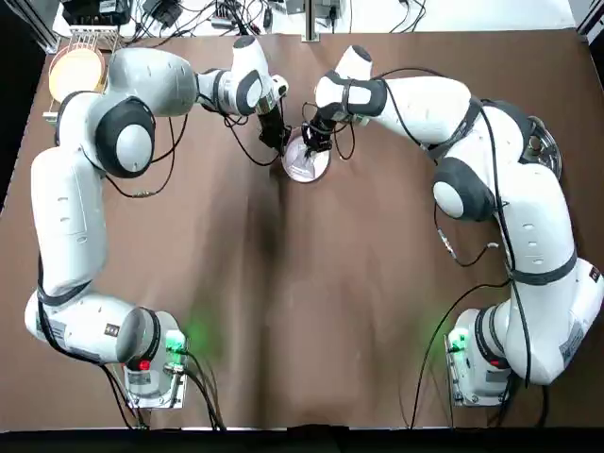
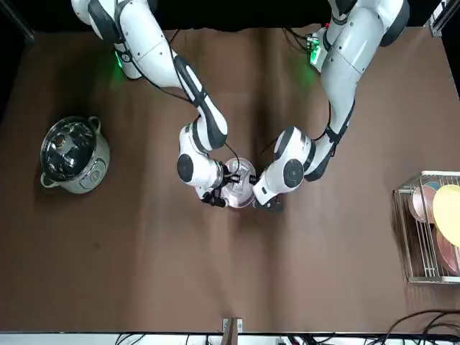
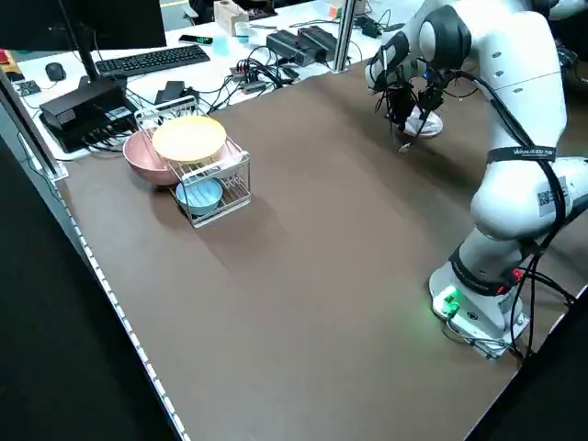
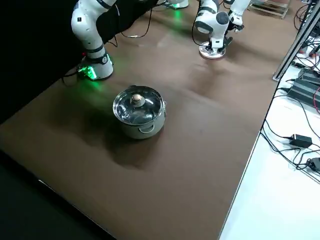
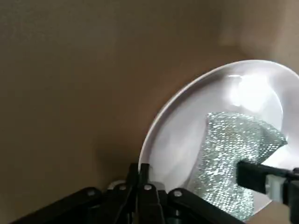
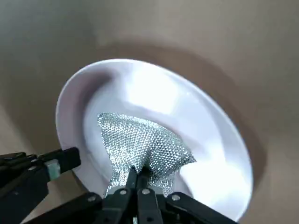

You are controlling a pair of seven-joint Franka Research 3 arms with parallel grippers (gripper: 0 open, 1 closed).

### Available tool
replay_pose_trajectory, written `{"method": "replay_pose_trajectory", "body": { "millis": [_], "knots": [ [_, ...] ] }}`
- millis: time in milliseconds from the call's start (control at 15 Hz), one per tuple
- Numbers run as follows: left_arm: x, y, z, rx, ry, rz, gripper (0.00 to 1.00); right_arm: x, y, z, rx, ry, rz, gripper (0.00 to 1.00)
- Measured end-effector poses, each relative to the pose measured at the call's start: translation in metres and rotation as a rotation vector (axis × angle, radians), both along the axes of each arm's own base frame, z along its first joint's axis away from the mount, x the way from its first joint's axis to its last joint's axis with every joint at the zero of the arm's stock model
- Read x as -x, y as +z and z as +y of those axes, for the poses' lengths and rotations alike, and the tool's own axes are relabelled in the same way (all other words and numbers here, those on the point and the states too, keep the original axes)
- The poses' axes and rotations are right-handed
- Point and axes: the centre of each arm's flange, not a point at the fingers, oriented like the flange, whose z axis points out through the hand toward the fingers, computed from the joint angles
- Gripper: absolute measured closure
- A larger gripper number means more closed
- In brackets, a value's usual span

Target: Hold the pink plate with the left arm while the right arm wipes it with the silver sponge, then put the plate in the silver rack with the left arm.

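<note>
The tabletop point(image 1: 368, 330) is a broad brown surface, a little shiny, with soft darker streaks running over it and a greenish glow in two patches. Along its far side, opposite the robot, I can see a white desk point(image 3: 216, 55) strewn with black cables point(image 3: 253, 75). A black keyboard point(image 3: 154, 61) lies there with a mouse point(image 3: 55, 72) near it, in front of a dark monitor point(image 3: 92, 23), and a dark box point(image 3: 87, 115) sits close to the tabletop's corner. A metal post point(image 3: 345, 35) stands at the edge between the two. Black covering point(image 4: 45, 45) closes off the robot's side.
</note>
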Motion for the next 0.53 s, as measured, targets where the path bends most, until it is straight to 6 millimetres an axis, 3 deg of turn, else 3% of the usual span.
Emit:
{"method": "replay_pose_trajectory", "body": {
  "millis": [267,533],
  "knots": [
    [0.0,0.0,0.0,0.0,0.001,0.0,0.97,0.009,-0.003,0.021,-0.007,0.013,-0.035,0.99],
    [0.0,0.0,0.0,0.0,0.001,0.0,0.97,0.002,0.004,0.025,-0.021,-0.024,-0.085,0.99]
  ]
}}
